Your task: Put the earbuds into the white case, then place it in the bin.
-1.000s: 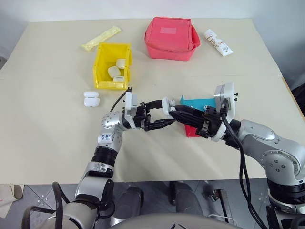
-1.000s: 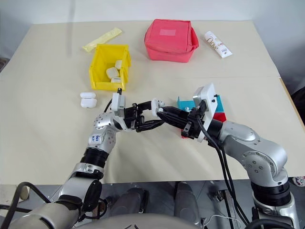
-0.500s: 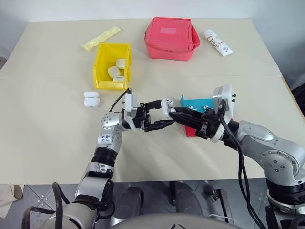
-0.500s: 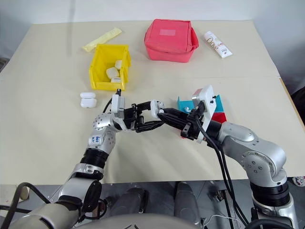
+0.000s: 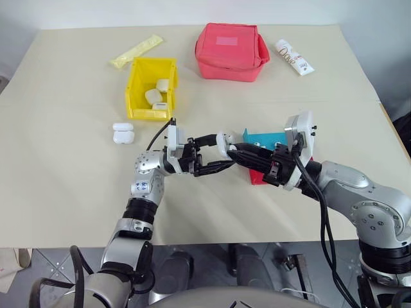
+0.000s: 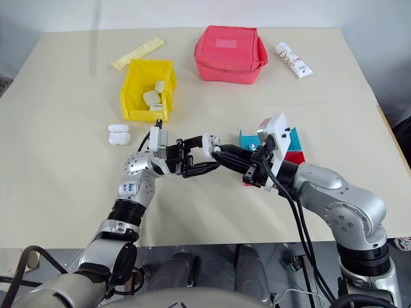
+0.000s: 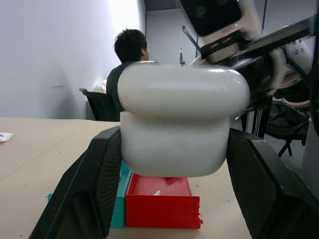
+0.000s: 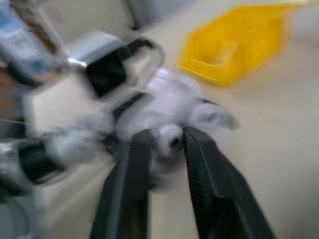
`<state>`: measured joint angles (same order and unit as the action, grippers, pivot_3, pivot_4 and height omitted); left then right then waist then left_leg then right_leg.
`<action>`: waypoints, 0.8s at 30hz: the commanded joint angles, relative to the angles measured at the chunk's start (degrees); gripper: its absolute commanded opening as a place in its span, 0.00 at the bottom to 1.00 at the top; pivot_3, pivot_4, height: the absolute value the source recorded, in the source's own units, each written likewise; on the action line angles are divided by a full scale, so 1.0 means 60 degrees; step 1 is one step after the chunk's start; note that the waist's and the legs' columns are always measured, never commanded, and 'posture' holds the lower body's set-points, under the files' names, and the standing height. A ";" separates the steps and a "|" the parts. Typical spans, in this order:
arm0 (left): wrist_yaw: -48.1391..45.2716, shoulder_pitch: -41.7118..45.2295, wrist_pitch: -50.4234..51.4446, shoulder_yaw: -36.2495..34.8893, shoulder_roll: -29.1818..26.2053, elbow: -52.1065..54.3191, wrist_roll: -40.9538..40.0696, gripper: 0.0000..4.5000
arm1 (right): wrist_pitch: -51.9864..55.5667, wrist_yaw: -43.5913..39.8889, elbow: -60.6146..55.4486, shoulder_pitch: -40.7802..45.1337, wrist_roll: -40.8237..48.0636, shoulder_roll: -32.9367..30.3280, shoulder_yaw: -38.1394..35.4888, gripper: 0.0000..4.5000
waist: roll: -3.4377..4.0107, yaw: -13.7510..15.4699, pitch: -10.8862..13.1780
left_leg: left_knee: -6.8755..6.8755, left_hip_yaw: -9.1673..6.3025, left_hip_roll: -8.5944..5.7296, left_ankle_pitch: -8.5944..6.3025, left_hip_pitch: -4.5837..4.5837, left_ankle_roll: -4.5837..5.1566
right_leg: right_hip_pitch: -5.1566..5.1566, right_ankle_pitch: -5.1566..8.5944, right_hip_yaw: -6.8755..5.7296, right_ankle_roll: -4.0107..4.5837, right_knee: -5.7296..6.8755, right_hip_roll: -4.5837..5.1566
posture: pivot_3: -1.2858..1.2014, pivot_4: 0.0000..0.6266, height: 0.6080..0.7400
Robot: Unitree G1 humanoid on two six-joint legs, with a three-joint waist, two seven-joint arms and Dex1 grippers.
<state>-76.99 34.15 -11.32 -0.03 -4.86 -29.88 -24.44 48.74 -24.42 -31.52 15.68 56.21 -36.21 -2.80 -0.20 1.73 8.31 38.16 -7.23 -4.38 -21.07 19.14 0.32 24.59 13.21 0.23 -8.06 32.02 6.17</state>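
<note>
Five small glossy white earbud cases show in all: three lie inside the bright yellow plastic bin at the far left of the beige table, one closed case rests on the table just in front of the bin's lowered lip, and the fifth, the white case of the task, is held in the air over the middle of the table. Beyond the bin lies one pale yellow flat packet; a red fabric pouch and a white printed tube sit along the far edge.

Two shallow trays stand side by side near the right arm — a blue one and a red one, the red holding one tiny white earbud.

The left gripper reaches toward the right, its black fingers clamped on the two sides of the white case, whose lid looks up. The right gripper points at it from the opposite side, fingers slightly apart with a small white round thing between them — too blurred to name.
</note>
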 commanded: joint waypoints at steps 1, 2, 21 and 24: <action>-0.0421 0.0464 -0.0308 0.0060 0.0223 0.0960 -0.0549 0.62 | 0.0306 0.0287 0.0405 -0.0252 -0.0680 -0.0166 0.0112 0.52 | 0.0000 -0.0005 0.0000 | -0.0001 0.0000 0.0000 0.0000 0.0000 0.0000 | 0.0001 0.0000 0.0000 0.0000 0.0000 0.0001 | 0.52 0.24 1.00; -0.0445 0.0461 -0.0322 0.0058 0.0208 0.0929 -0.0548 0.62 | 0.0292 0.0234 0.0354 -0.0237 -0.0667 -0.0169 0.0081 0.59 | 0.0000 -0.0010 0.0000 | -0.0001 0.0000 0.0001 0.0000 0.0002 0.0000 | 0.0001 0.0000 -0.0001 0.0000 0.0001 0.0000 | 0.52 0.24 1.00; -0.0307 0.0739 -0.0590 -0.0236 0.0069 0.0030 -0.0360 0.62 | 0.0571 -0.0166 -0.0176 0.0229 -0.0328 -0.0435 -0.0368 0.99 | 0.0000 -0.0010 0.0000 | 0.0000 -0.0001 0.0001 0.0000 0.0001 0.0000 | 0.0000 0.0000 -0.0001 -0.0001 0.0000 0.0001 | 0.52 0.24 1.00; -0.0225 0.0825 -0.0644 -0.0262 0.0060 -0.0148 -0.0305 0.62 | 0.0633 -0.0192 -0.0246 0.0297 -0.0317 -0.0440 -0.0339 0.99 | 0.0000 -0.0005 0.0001 | 0.0001 -0.0001 -0.0001 0.0000 0.0002 0.0000 | 0.0000 0.0000 -0.0001 -0.0001 0.0000 0.0002 | 0.52 0.24 1.00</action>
<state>-79.06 36.53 -13.91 -0.18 -5.07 -32.39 -24.54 51.36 -25.48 -31.60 17.50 54.67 -37.83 -5.25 -0.20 1.70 8.31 38.16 -7.24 -4.38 -21.07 19.16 0.33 24.59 13.20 0.23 -8.06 32.02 6.19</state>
